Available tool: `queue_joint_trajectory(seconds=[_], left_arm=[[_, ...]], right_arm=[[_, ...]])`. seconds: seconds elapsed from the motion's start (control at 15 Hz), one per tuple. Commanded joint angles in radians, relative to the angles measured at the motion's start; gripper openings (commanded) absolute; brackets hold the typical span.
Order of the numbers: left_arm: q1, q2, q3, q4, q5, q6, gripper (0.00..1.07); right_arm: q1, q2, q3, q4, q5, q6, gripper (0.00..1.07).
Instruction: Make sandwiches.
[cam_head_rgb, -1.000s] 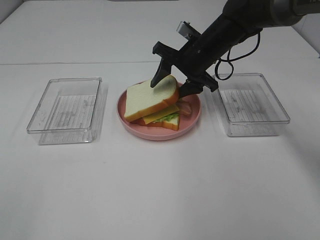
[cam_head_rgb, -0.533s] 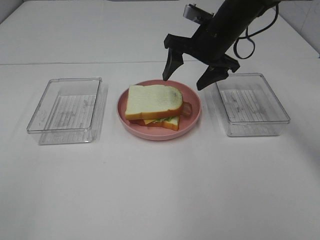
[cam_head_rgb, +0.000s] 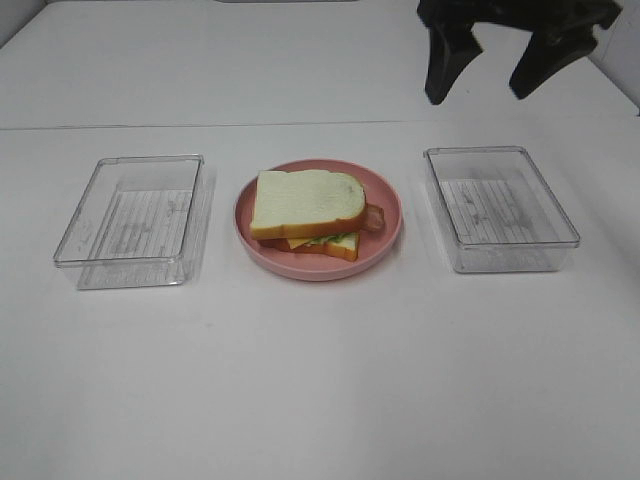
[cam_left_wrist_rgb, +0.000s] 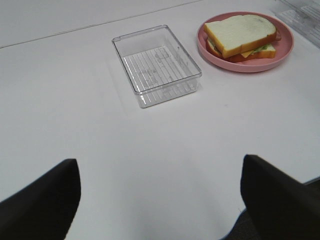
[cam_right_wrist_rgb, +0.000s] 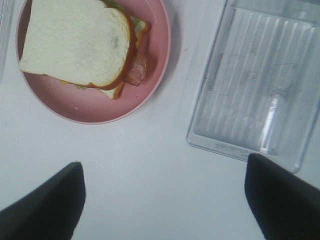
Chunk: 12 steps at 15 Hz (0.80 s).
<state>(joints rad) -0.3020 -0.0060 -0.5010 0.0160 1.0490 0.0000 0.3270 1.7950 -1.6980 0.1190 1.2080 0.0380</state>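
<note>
The toy sandwich (cam_head_rgb: 305, 213), a stack with thick white bread and orange-brown crust, sits in the middle of the round pink plate (cam_head_rgb: 385, 243). The top bread slice (cam_head_rgb: 303, 200) lies flat and covers most of the stack. Under it you can only see thin edges: a bit of yellow cheese (cam_head_rgb: 303, 243), a little green lettuce (cam_head_rgb: 338, 238), and a reddish-brown bacon end (cam_head_rgb: 373, 218) that sticks out on the right side. The bottom bread slice (cam_head_rgb: 340, 249) peeks out at the front (most of it is hidden).

The plate stands on the white table (cam_head_rgb: 320, 380). A clear plastic tray on the left (cam_head_rgb: 130, 215) is near the plate but not touching it. A clear plastic tray on the right (cam_head_rgb: 500, 205) is just beside the plate too. Both trays have nothing in them. Nothing stands between the plate and the trays.

The black right hand (cam_head_rgb: 497, 62) hangs high at the back, above the right tray and well apart from the sandwich. Its two fingers are spread wide and it is not holding anything. Its top is cut off by the edge of the high view.

The left hand (cam_left_wrist_rgb: 160, 195) is seen only in its own wrist view, as two dark finger shapes at the edges. They are far apart with only bare table between them, so it is let go too. It is well away from the left tray.
</note>
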Motion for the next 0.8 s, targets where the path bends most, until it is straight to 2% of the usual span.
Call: queue_joint_trajectory(seconds=[0.07,0.2,0.4,0.53,0.8], left_arm=[[0.0,-0.02,0.001,0.002,-0.01,0.0,0.83],[0.0,-0.02,0.001,0.002,-0.01,0.0,0.83],[0.0,-0.02,0.001,0.002,-0.01,0.0,0.83],[0.0,-0.02,0.001,0.002,-0.01,0.0,0.83],[0.0,-0.02,0.001,0.002,-0.01,0.0,0.83]], right_arm=[[-0.001,-0.102,0.01,-0.076,0.084,0.032,0.81],[-0.001,-0.145,0.016,-0.099,0.084,0.058,0.81],[-0.001,-0.375,0.162,-0.158,0.084,0.082,0.81],[-0.001,-0.508,0.308,-0.158,0.084,0.082,0.81],[-0.001,-0.816,0.664,-0.158,0.082,0.082,0.81]])
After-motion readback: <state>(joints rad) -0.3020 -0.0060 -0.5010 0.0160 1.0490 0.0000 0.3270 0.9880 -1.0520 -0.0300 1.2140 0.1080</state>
